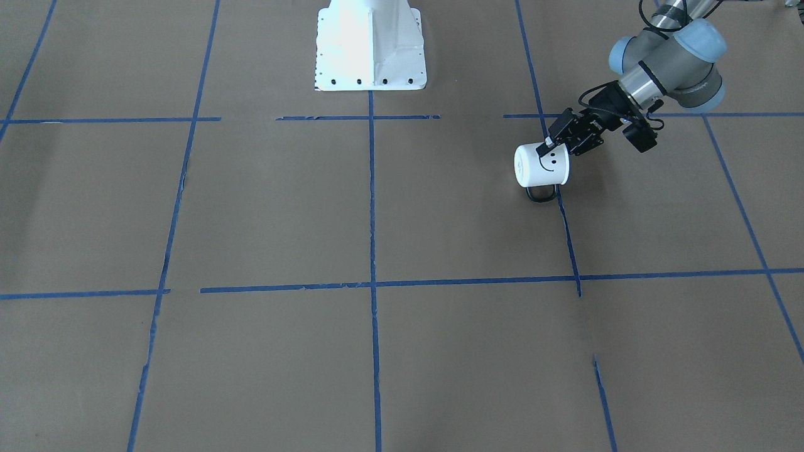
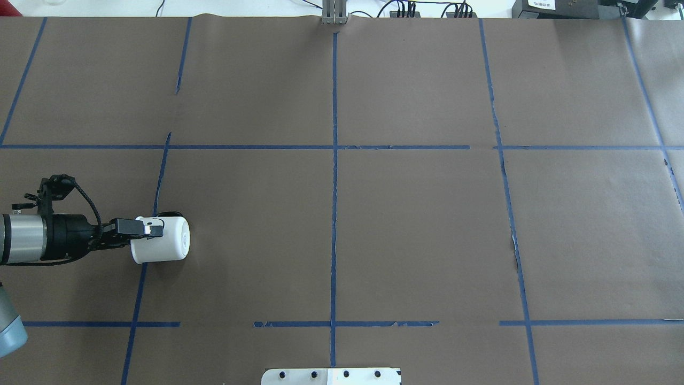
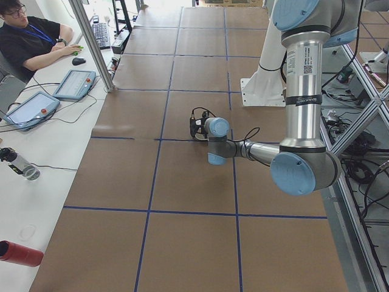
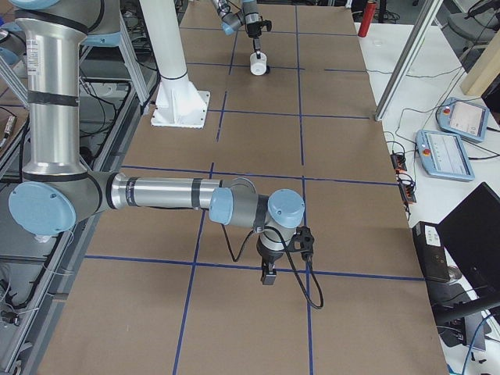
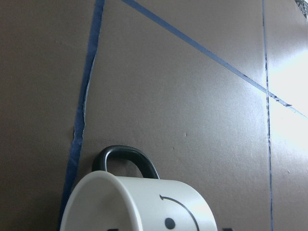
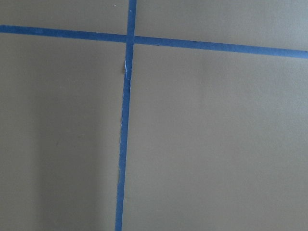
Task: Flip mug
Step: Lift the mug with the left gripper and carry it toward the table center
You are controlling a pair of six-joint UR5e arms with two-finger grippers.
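Observation:
The white mug [image 1: 539,168] with the black smiley face lies on its side, its black loop handle [image 1: 541,193] low by the paper. Its base points toward the table's middle and its open end faces my left gripper [image 1: 554,149]. That gripper is closing on the mug's wall at the rim, with one finger [image 2: 145,229] outside on top. The mug also shows in the overhead view [image 2: 166,243], the left wrist view [image 5: 144,202] and far off in the exterior right view [image 4: 258,64]. My right gripper [image 4: 268,275] hangs over the table; I cannot tell its state.
Brown paper with a grid of blue tape lines [image 2: 334,160] covers the table. The robot's white base plate [image 1: 370,47] stands at the robot's edge. A person, tablets and a bottle are on the side bench [image 3: 36,103].

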